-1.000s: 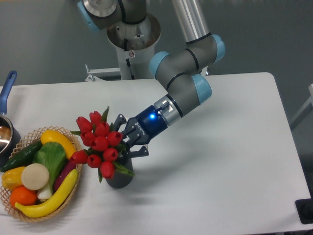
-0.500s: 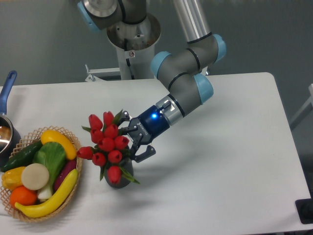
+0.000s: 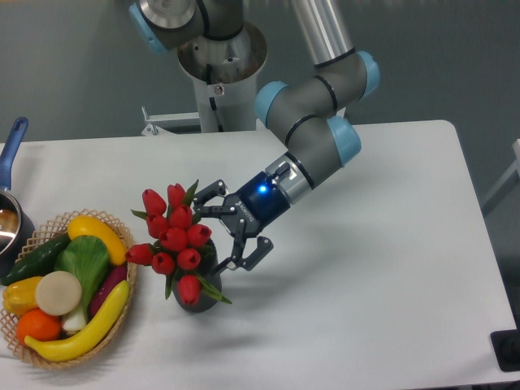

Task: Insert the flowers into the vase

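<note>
1. Lying nearest the camera at front left, a wicker basket [image 3: 122, 313] is seen w/ toy veg: a yellow banana-shaped piece [image 3: 85, 329], an orange piece [image 3: 38, 325], a green leafy piece [image 3: 84, 264].
2. Just right of the basket, the vase [image 3: 197, 296] is stood upright on the white table [image 3: 382, 284]; only its lower dark wall is visible.
3. The flowers [image 3: 176, 240] are seated in the vase, red heads spread wider than it & leaning slightly left, green leaves shown betw. them.
4. The gripper [image 3: 230, 229] is held just right of the bunch, jaws spread apart, nothing clamped; whether the fingers touch the blooms can't be told.
5. Farther back at left edge, a blue pot handle [image 3: 10, 146] is seen.
6. Arm base [image 3: 219, 61] is mounted at rear.
</note>
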